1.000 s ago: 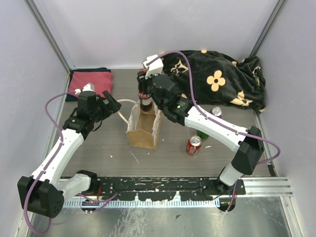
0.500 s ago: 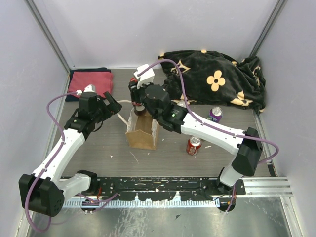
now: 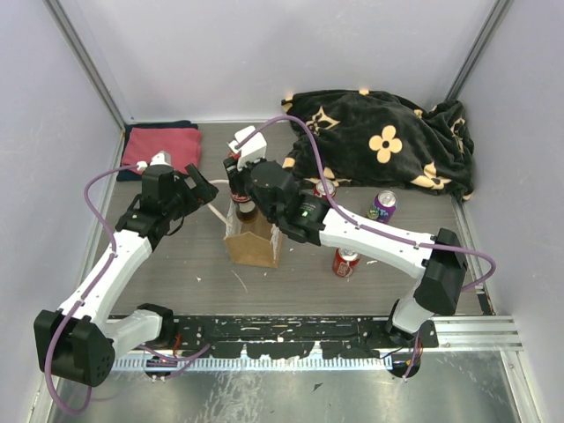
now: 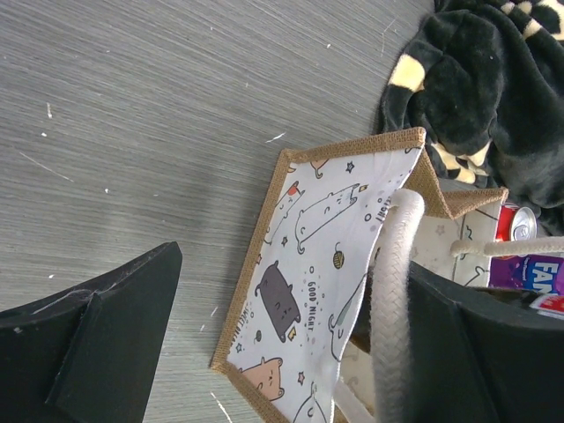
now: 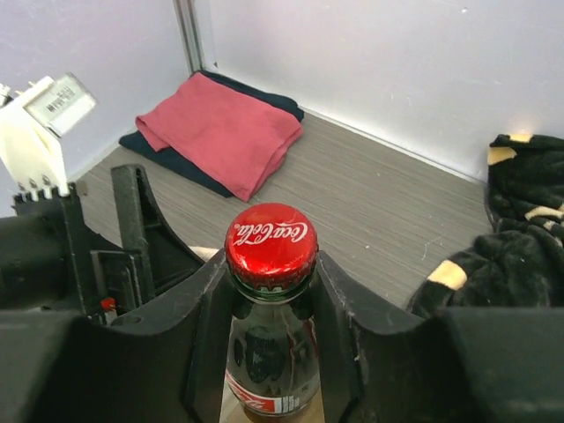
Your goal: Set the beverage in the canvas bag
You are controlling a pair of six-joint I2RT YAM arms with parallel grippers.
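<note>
The canvas bag (image 3: 256,236) stands upright mid-table, tan with a cat-print lining (image 4: 322,256). My right gripper (image 3: 240,183) is shut on the neck of a glass cola bottle (image 3: 244,204) with a red cap (image 5: 271,246). It holds the bottle upright over the bag's far end, with the bottle's bottom at the opening. My left gripper (image 3: 199,189) is open just left of the bag. A white rope handle (image 4: 392,291) lies against the inner face of one of its fingers (image 4: 493,344). In the right wrist view the right gripper (image 5: 271,286) clamps just below the cap.
A folded red towel (image 3: 163,145) lies at the back left. A black flowered blanket (image 3: 388,141) is heaped at the back right. Red cans (image 3: 345,260) (image 3: 324,188) and a purple can (image 3: 383,204) stand right of the bag. Grey walls enclose the table.
My right gripper has carried the bottle left and down, and toward the front over the bag's opening. The left gripper has stayed beside the bag.
</note>
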